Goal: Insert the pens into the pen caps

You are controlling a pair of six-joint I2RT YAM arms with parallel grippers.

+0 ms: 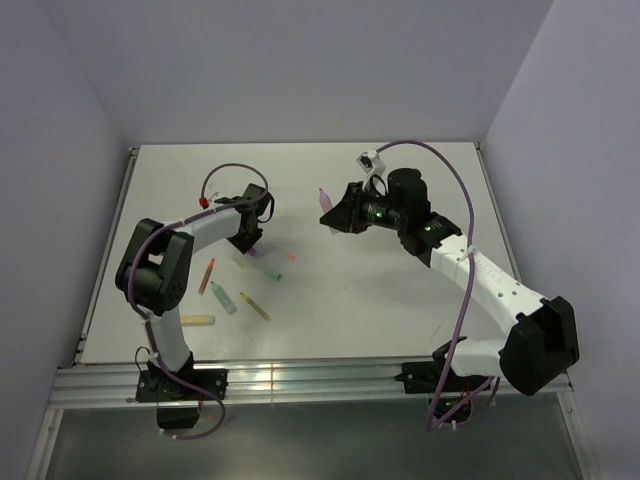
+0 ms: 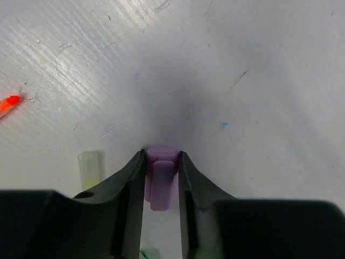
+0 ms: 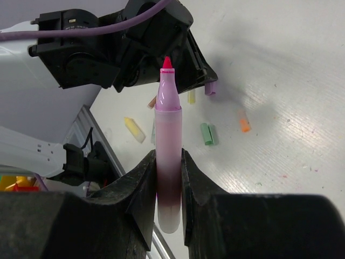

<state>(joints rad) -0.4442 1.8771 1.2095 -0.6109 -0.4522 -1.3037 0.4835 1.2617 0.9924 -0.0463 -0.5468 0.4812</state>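
Jaws on the right clamp a slim pink-purple plastic pen (image 3: 168, 135); jaws on the left pinch a stubby purple plastic cap (image 2: 160, 181) on the table (image 2: 242, 81).

Robotics test cell in a laboratory setting. Evidence: the left arm (image 1: 165, 270) and right arm (image 1: 490, 285) are bolted to an aluminium rail (image 1: 320, 385) along the near edge of a white, scuffed surface (image 1: 400, 300). Plain pale walls (image 1: 300, 70) enclose its far and side edges. Purple cables (image 1: 455, 200) run exposed.

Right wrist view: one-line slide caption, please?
Right gripper clamps the pink pen upright, tip bare; beyond it, the left gripper pinches the purple cap on the table.
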